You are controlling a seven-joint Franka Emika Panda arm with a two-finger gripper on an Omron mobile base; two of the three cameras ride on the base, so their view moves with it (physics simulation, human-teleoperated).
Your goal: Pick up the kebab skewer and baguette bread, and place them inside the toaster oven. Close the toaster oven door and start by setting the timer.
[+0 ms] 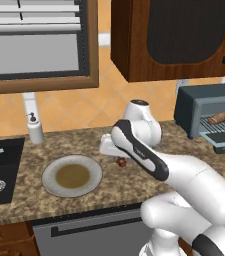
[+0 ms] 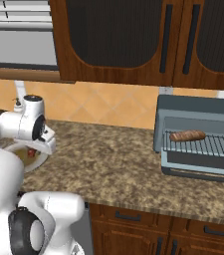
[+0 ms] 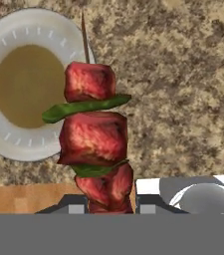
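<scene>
Kebab skewer (image 3: 94, 139) is pinched at its lower end between the jaws of the gripper (image 3: 108, 206), its long axis running straight out from them, above the desk (image 3: 183, 74) just right of the plate (image 3: 14, 144). Toaster oven (image 2: 198, 137) stands well apart to the right, door down, baguette bread (image 2: 187, 135) already on its rack.
</scene>
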